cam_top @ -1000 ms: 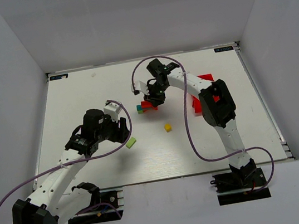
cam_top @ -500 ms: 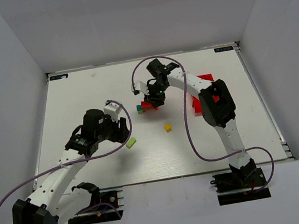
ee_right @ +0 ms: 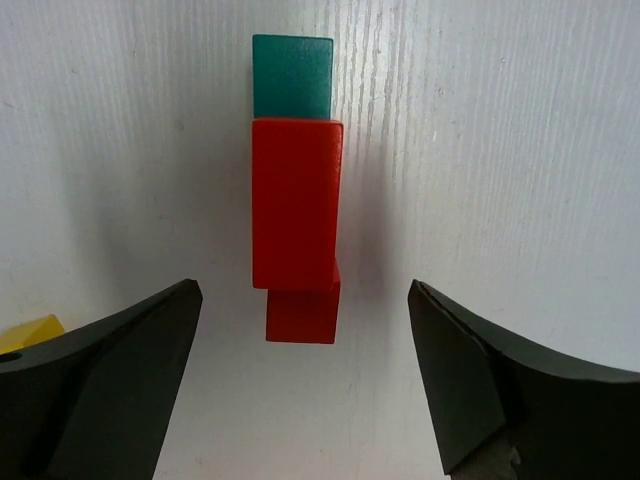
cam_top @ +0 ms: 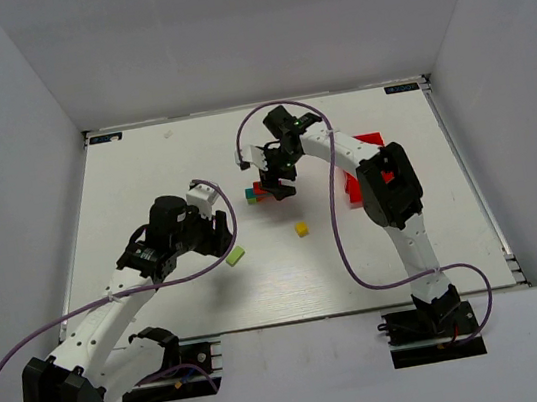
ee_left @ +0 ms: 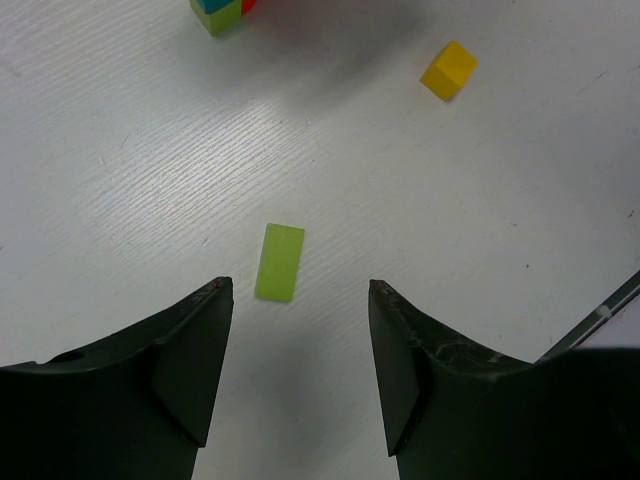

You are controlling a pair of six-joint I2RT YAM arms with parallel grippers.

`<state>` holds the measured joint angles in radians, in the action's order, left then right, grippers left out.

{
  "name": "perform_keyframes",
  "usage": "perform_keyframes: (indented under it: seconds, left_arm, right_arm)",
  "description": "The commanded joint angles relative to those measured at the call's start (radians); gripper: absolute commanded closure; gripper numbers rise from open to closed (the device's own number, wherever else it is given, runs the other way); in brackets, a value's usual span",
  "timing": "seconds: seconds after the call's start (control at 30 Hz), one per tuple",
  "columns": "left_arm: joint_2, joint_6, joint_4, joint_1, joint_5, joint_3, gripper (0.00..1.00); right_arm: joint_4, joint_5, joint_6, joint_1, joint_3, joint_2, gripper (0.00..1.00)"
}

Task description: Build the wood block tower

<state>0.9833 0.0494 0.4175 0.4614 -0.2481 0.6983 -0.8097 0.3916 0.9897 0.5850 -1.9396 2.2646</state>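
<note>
From above, we see the right gripper (cam_top: 277,183) hanging directly over the wood block tower (cam_top: 263,192), which stands toward the far middle of the table (cam_top: 144,179). Its fingers are set apart on either side of the stack. A teal block and some red ones show just past the fingertips on the left. The red bin (cam_top: 369,140) sits beyond the right arm, well apart from the fingers. The left gripper (cam_top: 220,230) is well above the table with the lime bar (cam_top: 235,256) just beside its tips. The yellow cube (cam_top: 301,227) lies between the two grippers, nearer the tower.

In the left wrist view, we find both fingers (ee_left: 195,365) spread, with bare table in the gap and nothing pinched. The lime bar lies flat just ahead of the tips, slightly nearer the left finger and touching neither. The yellow cube is far ahead and off toward the right finger. A corner of the tower peeks in at the top edge, ahead of the left finger.

In the right wrist view, we see the fingers (ee_right: 110,375) opened wide and gripping nothing. The red bar (ee_right: 295,205) lies on top of the stack, centred in the gap, with clear space to each finger. A second red block (ee_right: 303,312) juts out from under its near end, level with the fingertips. The teal block (ee_right: 292,76) sits lower at the bar's far end. A sliver of yellow shows just outside the left finger.
</note>
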Motion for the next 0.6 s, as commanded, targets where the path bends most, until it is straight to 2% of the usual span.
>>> perform_keyframes:
  seconds: [0.0, 0.13, 0.3, 0.37, 0.4, 0.43, 0.47, 0.5, 0.53, 0.57]
  left_arm:
    - [-0.026, -0.005, -0.016, 0.005, -0.007, -0.002, 0.33]
    - [-0.026, -0.005, -0.016, 0.005, 0.003, -0.002, 0.33]
    - [-0.008, -0.005, -0.016, 0.005, 0.003, -0.002, 0.33]
    - [0.005, -0.005, -0.016, 0.005, 0.003, -0.002, 0.32]
    - [0.018, -0.005, -0.025, 0.005, 0.003, -0.002, 0.32]
    - [0.029, -0.014, -0.025, 0.005, 0.003, -0.002, 0.38]
    - [0.041, -0.014, -0.025, 0.005, -0.009, -0.002, 0.42]
    - [0.073, -0.014, -0.025, 0.005, -0.01, -0.002, 0.49]
    - [0.092, -0.014, -0.025, 0.005, -0.01, 0.007, 0.61]
    - [0.112, -0.014, -0.011, 0.005, -0.01, 0.019, 0.83]
  right_arm:
    - [0.006, 0.003, 0.004, -0.004, 0.011, -0.039, 0.1]
    - [0.015, -0.013, 0.015, -0.007, 0.088, -0.122, 0.1]
    - [0.043, -0.025, 0.021, -0.007, 0.257, -0.379, 0.1]
    - [0.076, -0.048, 0.012, -0.007, 0.379, -0.445, 0.1]
    - [0.125, -0.063, 0.001, -0.007, 0.418, -0.555, 0.1]
    - [0.192, -0.118, -0.022, -0.007, 0.536, -0.589, 0.1]
    - [0.231, -0.14, -0.073, -0.005, 0.583, -0.626, 0.1]
    - [0.351, -0.164, -0.106, -0.011, 0.623, -0.722, 0.1]
    - [0.378, -0.19, -0.222, -0.013, 0.689, -0.746, 0.1]
    - [0.395, -0.182, -0.255, -0.016, 0.733, -0.781, 0.1]
